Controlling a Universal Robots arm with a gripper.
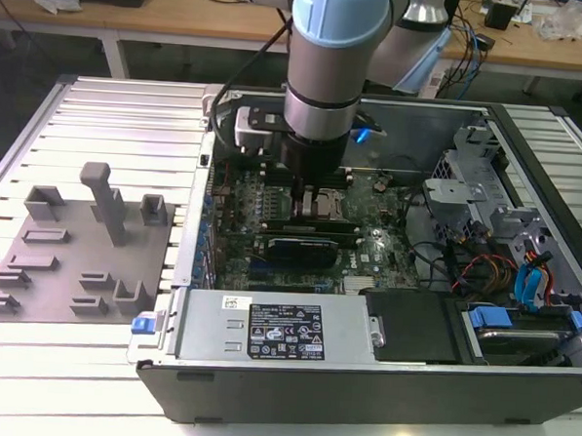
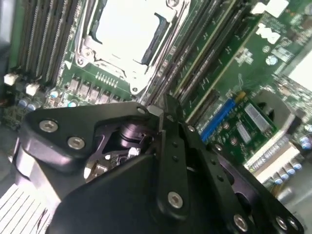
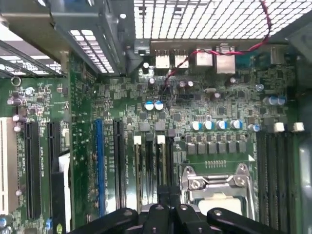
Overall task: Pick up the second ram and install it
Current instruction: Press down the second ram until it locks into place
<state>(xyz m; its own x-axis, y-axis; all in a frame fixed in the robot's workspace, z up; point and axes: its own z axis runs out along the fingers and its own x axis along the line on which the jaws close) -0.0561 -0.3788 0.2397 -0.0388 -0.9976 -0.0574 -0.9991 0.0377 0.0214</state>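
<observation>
My gripper hangs low inside the open computer case, over the green motherboard beside the CPU socket. In both wrist views its black fingers are pressed together, and I see nothing between them. The gripper's tips sit about halfway along the bank of memory slots with white latches. Thin green board edges run along the slots next to the socket. I cannot tell which of them is the second ram, or whether the tips touch it.
A grey plastic holder tray lies on the slatted table at the exterior view's left, with no stick in it. Inside the case are a silver power supply, a drive cage, loose cables and blue-tabbed drive bays.
</observation>
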